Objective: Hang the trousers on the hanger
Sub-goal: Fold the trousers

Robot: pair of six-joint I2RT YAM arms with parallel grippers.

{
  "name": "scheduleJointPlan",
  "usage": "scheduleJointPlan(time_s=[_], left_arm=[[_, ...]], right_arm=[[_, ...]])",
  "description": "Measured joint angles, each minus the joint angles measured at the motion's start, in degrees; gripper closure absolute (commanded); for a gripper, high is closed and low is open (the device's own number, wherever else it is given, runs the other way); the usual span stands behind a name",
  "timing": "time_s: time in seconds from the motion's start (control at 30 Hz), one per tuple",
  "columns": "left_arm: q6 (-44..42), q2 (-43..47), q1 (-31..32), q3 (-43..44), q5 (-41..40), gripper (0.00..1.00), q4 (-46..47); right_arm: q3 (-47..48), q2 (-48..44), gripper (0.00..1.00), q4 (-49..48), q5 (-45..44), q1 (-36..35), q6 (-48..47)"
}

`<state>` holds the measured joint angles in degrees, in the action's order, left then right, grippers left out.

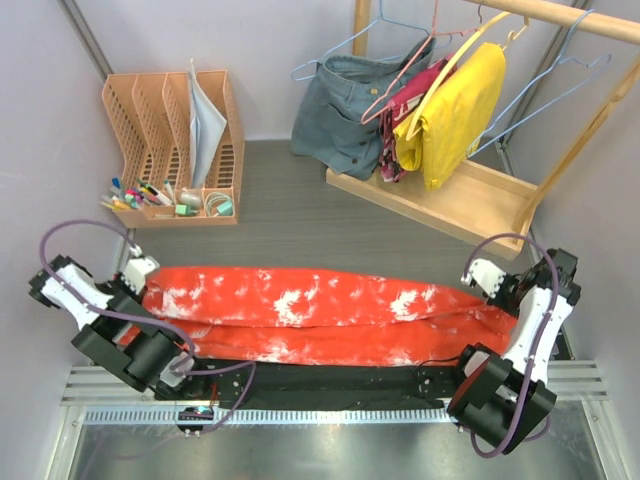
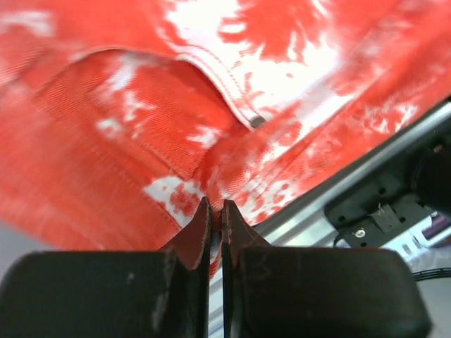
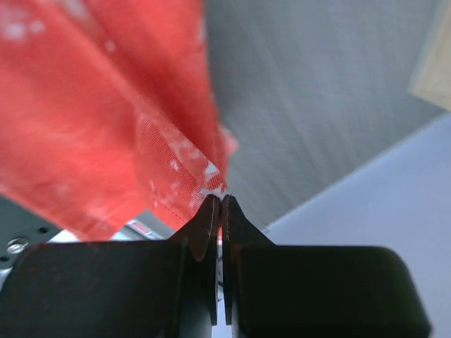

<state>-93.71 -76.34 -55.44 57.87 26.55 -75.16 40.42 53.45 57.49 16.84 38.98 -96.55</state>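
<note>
Across tabletop (image 1: 300, 215), trousers (image 1: 320, 305) stretch, ends pinched in fingers (image 2: 199, 236).

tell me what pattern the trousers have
Red-orange with white tie-dye splotches on the trousers; best seen in the top external view.

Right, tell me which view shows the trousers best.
The top view: the trousers show at full length, end to end. Each wrist view shows only a close patch of cloth pinched in shut jaws.

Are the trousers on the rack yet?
No: the trousers lie stretched over the table, gripped by the left pincer and right pincer, apart from the wooden rack.
</note>
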Motion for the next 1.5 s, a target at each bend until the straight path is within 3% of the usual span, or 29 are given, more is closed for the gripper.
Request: scheduleJointPlan(time_s=[0.13,0.3,0.53,0.8,1.2,1.5], left_arm=[[-2.3,-2.1,-0.9,-7.2,-4.9,1.0,5.0],[-0.9,-2.6,0.8,-10.3,-7.8,1.0,10.7],[10.5,-8.0,8.0,-12.6,-13.9,1.0,17.7],[28.1,-18.7,14.9,-3.7,-16.3,1.0,13.1],[45.3,-28.3,20.3,10.4,-13.7,1.0,13.0],[48.7,-30.0,21.4,29.2,-6.5,1.0,4.9]], right_arm=[[-4.4,-1.1,0.99,3.4,-3.3,0.4,-5.5],[-13.0,-2.7,0.99,1.6,-7.0,0.4,-9.8],[-15.1,0.0,0.99,-5.3,-8.3,-0.2,-11.0],[-0.5,24.1,0.99,-7.5,-11.9,-6.0,-0.4],[5.1,32.3,0.99,-19.7,-17.6,-17.9,10.9],[14.5,34.8,0.99,-19.6,-8.9,-16.2,12.8]])
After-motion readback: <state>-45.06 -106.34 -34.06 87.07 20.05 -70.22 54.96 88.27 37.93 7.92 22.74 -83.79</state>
